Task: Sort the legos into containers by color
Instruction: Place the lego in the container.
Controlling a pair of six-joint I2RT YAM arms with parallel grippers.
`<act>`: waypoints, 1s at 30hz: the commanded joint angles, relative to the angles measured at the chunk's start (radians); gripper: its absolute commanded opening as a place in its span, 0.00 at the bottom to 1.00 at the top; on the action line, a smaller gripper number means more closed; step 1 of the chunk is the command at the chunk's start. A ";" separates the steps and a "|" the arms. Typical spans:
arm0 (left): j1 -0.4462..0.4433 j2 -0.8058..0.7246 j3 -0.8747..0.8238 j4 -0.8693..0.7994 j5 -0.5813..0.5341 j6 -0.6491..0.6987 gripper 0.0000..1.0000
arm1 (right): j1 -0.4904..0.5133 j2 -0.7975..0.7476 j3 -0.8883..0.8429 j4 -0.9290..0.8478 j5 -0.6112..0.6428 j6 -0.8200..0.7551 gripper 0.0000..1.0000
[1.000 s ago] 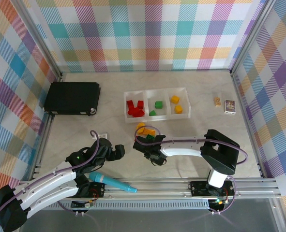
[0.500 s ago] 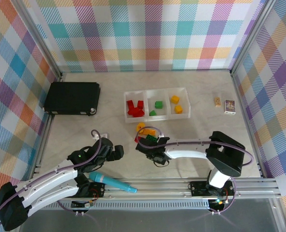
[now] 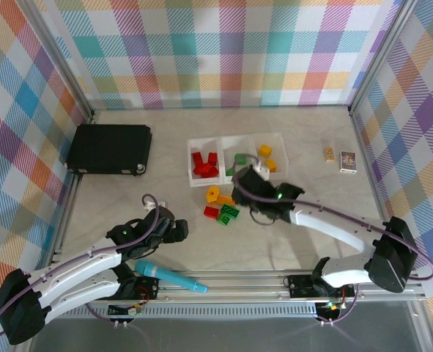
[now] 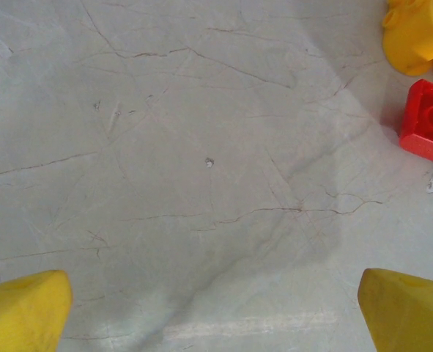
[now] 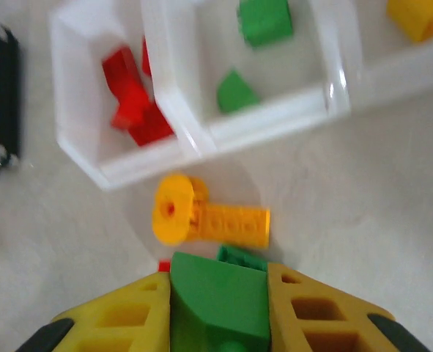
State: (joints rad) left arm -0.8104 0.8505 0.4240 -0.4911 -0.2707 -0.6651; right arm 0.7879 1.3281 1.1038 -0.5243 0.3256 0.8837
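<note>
My right gripper (image 5: 217, 282) is shut on a green lego (image 5: 217, 301) and hangs above the table just in front of the containers (image 3: 237, 178). Below it lie a yellow-orange lego (image 5: 209, 216) and another green one (image 5: 239, 257). In the row of white bins, red legos (image 5: 132, 106) fill the left one, two green ones (image 5: 236, 92) the middle one, and yellow ones (image 3: 266, 157) the right one. Loose legos (image 3: 220, 205) lie in front of the bins. My left gripper (image 3: 178, 231) stands open low over bare table, a red lego (image 4: 428, 121) to its right.
A flat black case (image 3: 110, 149) lies at the back left. A blue tube-shaped object (image 3: 171, 277) rests near the front rail between the arms. Two small printed cards (image 3: 347, 160) sit at the far right by the wall.
The right gripper closed on the green lego at the pile, then rose and moved back toward the bins with it. The left arm barely shifted.
</note>
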 commanded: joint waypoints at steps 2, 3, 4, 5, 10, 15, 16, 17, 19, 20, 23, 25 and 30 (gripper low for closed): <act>-0.013 0.025 0.045 0.028 0.014 0.007 1.00 | -0.154 0.099 0.160 -0.019 -0.207 -0.274 0.22; -0.013 0.030 0.049 0.029 0.014 0.009 1.00 | -0.184 0.131 0.191 -0.015 -0.241 -0.293 0.22; -0.015 0.033 0.053 0.030 0.015 0.009 1.00 | -0.208 0.161 0.220 -0.012 -0.275 -0.302 0.23; -0.013 0.036 0.054 0.032 0.017 0.010 1.00 | -0.233 0.200 0.258 -0.021 -0.306 -0.306 0.24; -0.013 0.037 0.074 0.019 0.020 0.031 1.00 | -0.275 0.408 0.479 -0.106 -0.383 -0.377 0.26; -0.014 0.018 0.080 -0.001 0.013 0.037 1.00 | -0.295 0.583 0.627 -0.136 -0.419 -0.397 0.26; -0.015 0.013 0.080 -0.003 0.017 0.038 1.00 | -0.297 0.605 0.641 -0.135 -0.418 -0.396 0.25; -0.013 0.008 0.080 -0.004 0.023 0.043 1.00 | -0.299 0.628 0.651 -0.129 -0.411 -0.398 0.25; -0.014 0.001 0.083 -0.007 0.026 0.048 1.00 | -0.299 0.660 0.668 -0.121 -0.399 -0.405 0.25; -0.013 -0.002 0.084 -0.009 0.029 0.051 0.99 | -0.299 0.682 0.679 -0.121 -0.391 -0.410 0.25; -0.014 -0.009 0.087 -0.017 0.032 0.059 1.00 | -0.302 0.741 0.711 -0.123 -0.384 -0.419 0.25; -0.013 -0.013 0.091 -0.025 0.033 0.062 1.00 | -0.303 0.775 0.735 -0.136 -0.374 -0.416 0.27; -0.013 -0.027 0.099 -0.048 0.022 0.063 1.00 | -0.308 0.811 0.772 -0.184 -0.342 -0.394 0.46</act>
State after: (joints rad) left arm -0.8104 0.8429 0.4900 -0.5034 -0.2451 -0.6151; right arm 0.4896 2.1326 1.8366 -0.6601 -0.0376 0.4866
